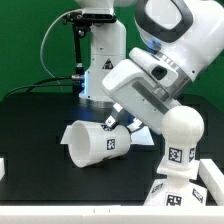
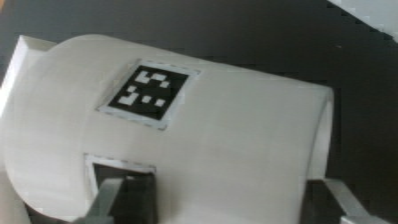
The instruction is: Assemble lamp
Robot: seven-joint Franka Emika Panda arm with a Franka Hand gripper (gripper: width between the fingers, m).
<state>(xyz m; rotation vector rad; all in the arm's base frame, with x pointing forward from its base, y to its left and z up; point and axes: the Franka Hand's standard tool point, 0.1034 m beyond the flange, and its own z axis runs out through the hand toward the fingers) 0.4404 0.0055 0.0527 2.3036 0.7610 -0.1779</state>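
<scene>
I'm counting one shade lying on its side on the counter, one bulb standing on one base, so I'm seeing three lamp parts. I'm reading two tags on the shade, two on the bulb. One arm is showing, and one pedestal.

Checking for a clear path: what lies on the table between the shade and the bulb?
In the exterior view, the gripper and the arm's wrist come down between the shade and the bulb, at the shade's narrow end.
</scene>
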